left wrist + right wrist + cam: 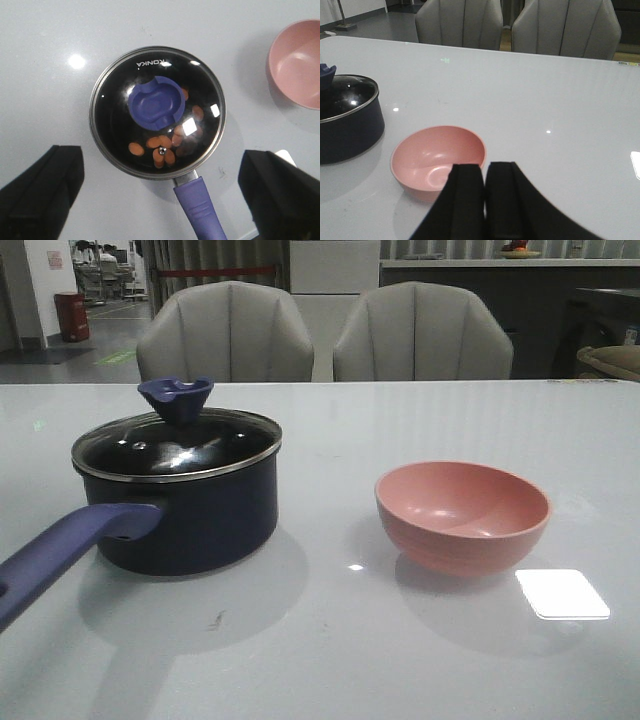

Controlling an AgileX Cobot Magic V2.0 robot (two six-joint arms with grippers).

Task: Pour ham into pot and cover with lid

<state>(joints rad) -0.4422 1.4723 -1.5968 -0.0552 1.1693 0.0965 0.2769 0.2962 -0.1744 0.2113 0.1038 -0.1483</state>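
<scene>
- The dark navy round saucepan [190,515] with its long purple-blue straight handle [70,550] stands on the left side of the pale glossy table [330,660]; the round clear glass lid [180,445] with thin metal rim sits flat on the pot's rim, its dark blue flared knob [176,398] upright
- Through the glass, the left wrist view shows the small orange-pink ham chunks [162,147] lying on the pot's floor, so the task looks finished by my reading
- The salmon-pink round bowl [462,512] stands empty to the right, well apart from the pot
- Left gripper [165,192]: fingers spread wide, hovering above the covered pot and holding nothing
- Right gripper [485,200]: fingers pressed together with only a thin seam between, nothing in them, near the bowl's close side
- Handling, as a judgement: the glass lid is rigid, breakable and probably slippery at the rim, so the knob is the place to grip; the pot seems heavy and is best taken by the handle; the ham bits are light and loose
- Hard to see: the knob hides some ham, glare spots on the glass blur other pieces so no count is possible, and the handle's end is cut off in the front view
</scene>
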